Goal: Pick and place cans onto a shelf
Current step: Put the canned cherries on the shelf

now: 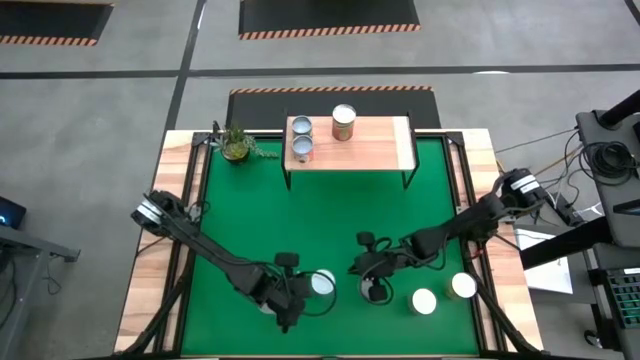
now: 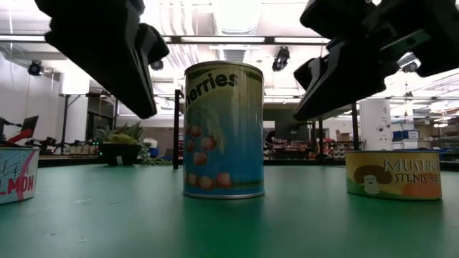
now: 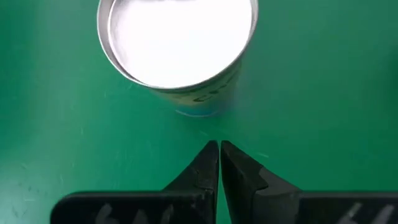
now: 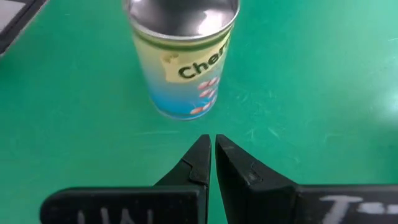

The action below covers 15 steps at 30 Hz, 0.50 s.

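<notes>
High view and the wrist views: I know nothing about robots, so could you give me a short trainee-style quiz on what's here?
1. How many cans stand on the shelf? A two, B three, C five.
2. True or false: the right gripper is holding the cherries can.
3. Fill in: the potted plant stands on the ___ arm's side of the shelf.
Key: 1 B. 2 false; it is shut and empty, short of the can. 3 left.

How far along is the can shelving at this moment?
Three cans already stand on the shelf. Nothing is in hand: the left gripper is shut beside a can, and the right gripper is shut short of the cherries can. At least four remain on the table.
</notes>
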{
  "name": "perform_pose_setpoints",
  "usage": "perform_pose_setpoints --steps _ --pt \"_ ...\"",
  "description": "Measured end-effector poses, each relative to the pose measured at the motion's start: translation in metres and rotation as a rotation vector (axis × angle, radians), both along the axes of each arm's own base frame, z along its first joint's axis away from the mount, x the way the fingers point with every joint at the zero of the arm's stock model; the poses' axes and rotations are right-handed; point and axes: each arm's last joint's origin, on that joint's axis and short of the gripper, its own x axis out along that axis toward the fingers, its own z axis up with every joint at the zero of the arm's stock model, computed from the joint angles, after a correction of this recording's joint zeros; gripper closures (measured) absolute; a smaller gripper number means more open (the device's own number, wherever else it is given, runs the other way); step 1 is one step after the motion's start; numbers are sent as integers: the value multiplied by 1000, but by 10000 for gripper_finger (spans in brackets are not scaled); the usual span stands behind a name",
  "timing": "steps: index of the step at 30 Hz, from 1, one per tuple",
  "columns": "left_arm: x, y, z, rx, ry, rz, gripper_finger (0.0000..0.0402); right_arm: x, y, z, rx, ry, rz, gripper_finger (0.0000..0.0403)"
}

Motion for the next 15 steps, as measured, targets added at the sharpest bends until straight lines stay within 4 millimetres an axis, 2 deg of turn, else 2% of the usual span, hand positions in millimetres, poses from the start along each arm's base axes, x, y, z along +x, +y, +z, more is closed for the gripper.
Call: perform_pose_setpoints --steps 7,15 --pt "5 -1 -1 -5 -58 16 402 11 10 -10 -20 29 85 390" --pt "12 -4 3 -1 -149 -10 402 24 20 -5 27 30 124 390"
